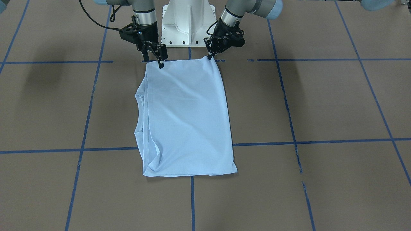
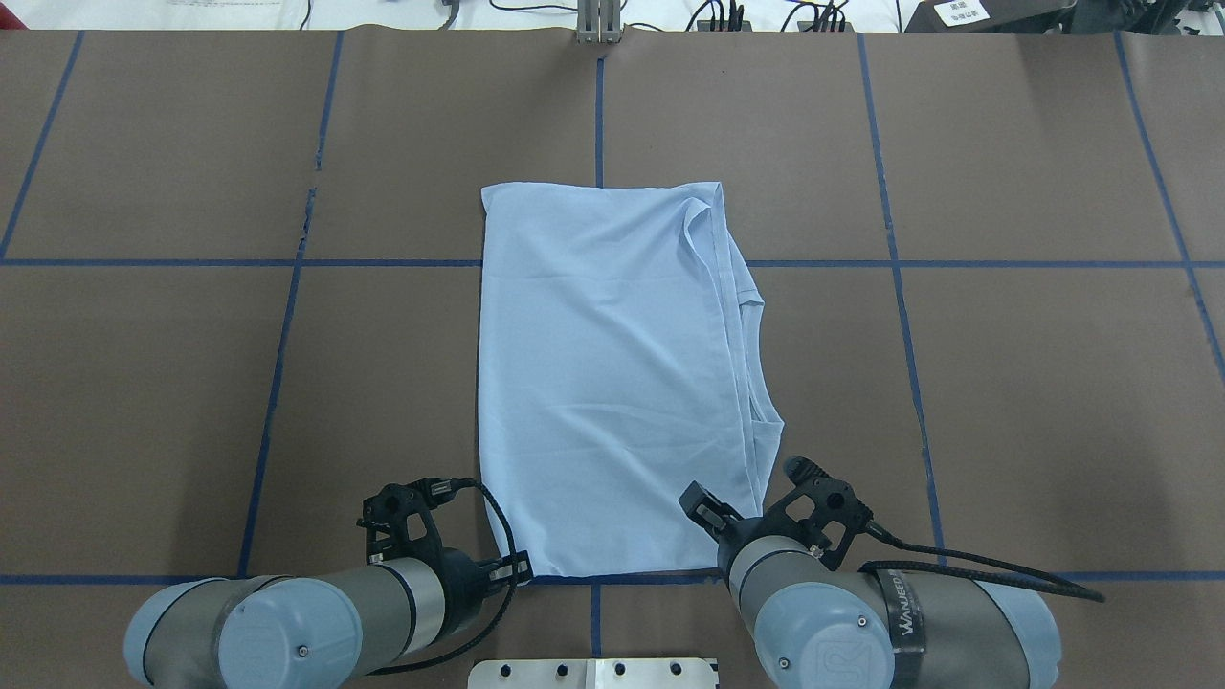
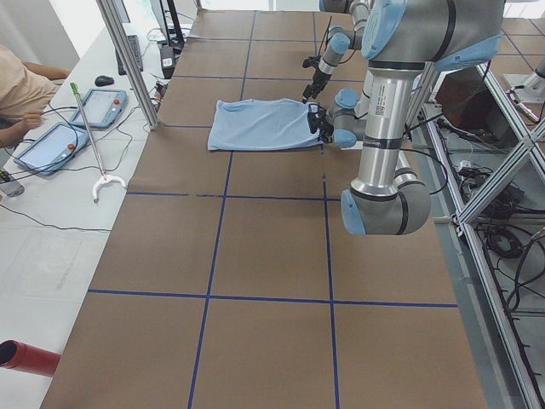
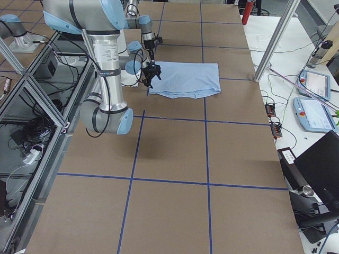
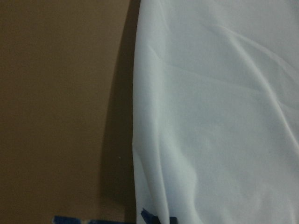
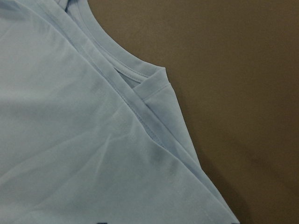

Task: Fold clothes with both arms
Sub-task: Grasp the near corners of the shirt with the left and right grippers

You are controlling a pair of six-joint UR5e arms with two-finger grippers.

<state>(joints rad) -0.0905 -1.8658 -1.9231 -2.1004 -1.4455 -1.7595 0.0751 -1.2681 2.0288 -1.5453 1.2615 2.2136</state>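
Soft, light T-shirt lies folded just before the pedestal base; best pinched at its base-side corners — right gripper spread over one; left gripper closed on the other.

Left hand pinching T-shirt corner.

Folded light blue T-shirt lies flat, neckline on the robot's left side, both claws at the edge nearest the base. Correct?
No. The neckline of the T-shirt is on the robot's right side, as the overhead exterior view shows. The left claw and right claw are indeed at the edge nearest the base.
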